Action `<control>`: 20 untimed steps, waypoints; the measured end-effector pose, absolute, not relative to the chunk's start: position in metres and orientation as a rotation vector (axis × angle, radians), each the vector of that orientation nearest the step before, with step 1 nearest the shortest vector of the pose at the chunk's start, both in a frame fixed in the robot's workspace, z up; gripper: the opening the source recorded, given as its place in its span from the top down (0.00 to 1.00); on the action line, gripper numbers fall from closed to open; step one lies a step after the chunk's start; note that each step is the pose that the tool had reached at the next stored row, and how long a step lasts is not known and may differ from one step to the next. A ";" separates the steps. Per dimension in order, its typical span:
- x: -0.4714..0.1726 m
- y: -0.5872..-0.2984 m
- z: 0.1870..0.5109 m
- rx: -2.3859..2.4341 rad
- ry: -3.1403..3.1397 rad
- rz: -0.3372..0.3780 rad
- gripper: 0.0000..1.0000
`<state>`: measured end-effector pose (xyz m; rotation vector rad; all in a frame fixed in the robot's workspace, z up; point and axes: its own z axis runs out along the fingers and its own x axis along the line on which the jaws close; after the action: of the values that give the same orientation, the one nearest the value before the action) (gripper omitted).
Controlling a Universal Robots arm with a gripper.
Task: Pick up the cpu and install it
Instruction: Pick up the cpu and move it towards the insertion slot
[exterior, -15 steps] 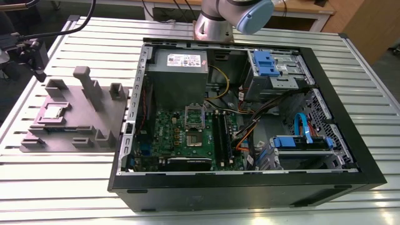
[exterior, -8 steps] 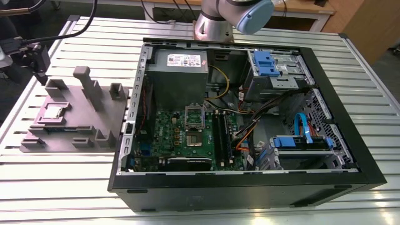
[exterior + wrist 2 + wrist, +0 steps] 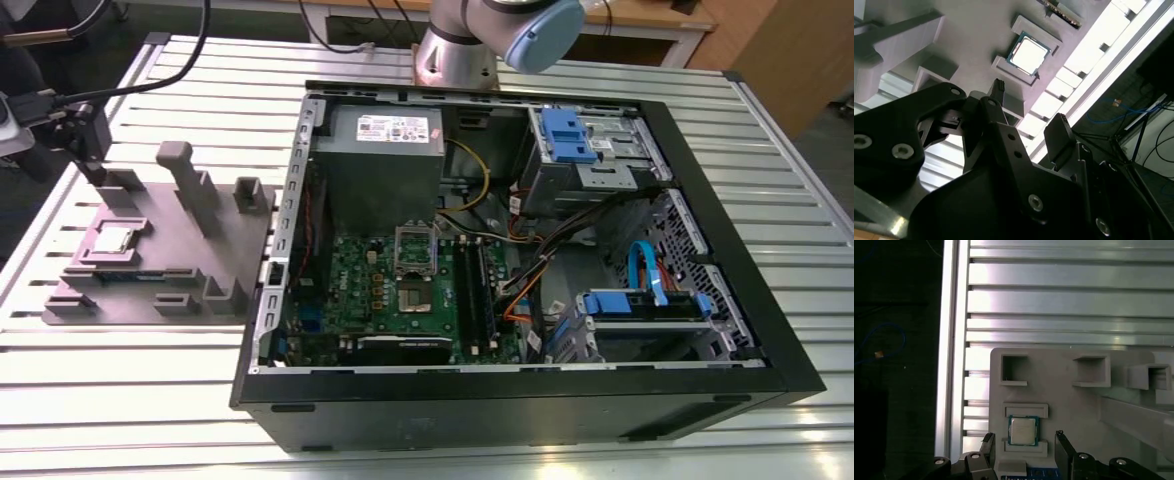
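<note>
Open end effector (image 3: 1029, 101) hangs over the cpu (image 3: 1027, 52) seated in a grey fixture (image 3: 1064, 405).

The table (image 3: 120, 400) is made of silver metal slats, and the light shines bright on them. Behind it stands a wooden desk (image 3: 654, 18). Beside the table, the floor (image 3: 899, 415) is dark.

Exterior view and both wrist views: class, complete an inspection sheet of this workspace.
Surface: slatted metal table.
Job's things: cpu seated in a recess of the grey fixture; open computer case beside the fixture.
Clutter: nothing seen.
Grippers: gripper open, above the cpu, not holding it.
Cables: coloured cables inside the case.
Surroundings: arm base at the table's far edge in the exterior view.
</note>
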<state>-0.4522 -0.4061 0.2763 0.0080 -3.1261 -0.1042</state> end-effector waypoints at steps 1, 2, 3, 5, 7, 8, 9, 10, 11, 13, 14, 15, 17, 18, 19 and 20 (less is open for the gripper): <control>-0.452 -0.406 0.276 0.008 -3.126 -0.104 0.41; -0.452 -0.406 0.275 0.008 -3.126 -0.104 0.41; -0.452 -0.406 0.275 0.008 -3.126 -0.104 0.41; -0.452 -0.406 0.274 0.008 -3.126 -0.104 0.41; -0.452 -0.406 0.274 0.008 -3.126 -0.104 0.41; -0.452 -0.406 0.273 0.008 -3.126 -0.104 0.41; -0.452 -0.406 0.273 0.008 -3.126 -0.104 0.41; -0.452 -0.406 0.273 0.008 -3.126 -0.104 0.41; -0.452 -0.406 0.273 0.008 -3.126 -0.104 0.41; -0.452 -0.406 0.273 0.008 -3.126 -0.104 0.41; -0.452 -0.406 0.273 0.008 -3.126 -0.104 0.41; -0.452 -0.406 0.273 0.008 -3.126 -0.104 0.41; -0.452 -0.406 0.273 0.008 -3.126 -0.104 0.41; -0.452 -0.406 0.273 0.008 -3.126 -0.104 0.41; -0.452 -0.406 0.273 0.008 -3.126 -0.104 0.41; -0.452 -0.406 0.273 0.008 -3.126 -0.104 0.40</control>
<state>-0.4521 -0.4063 0.2730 0.0081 -3.1261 -0.1043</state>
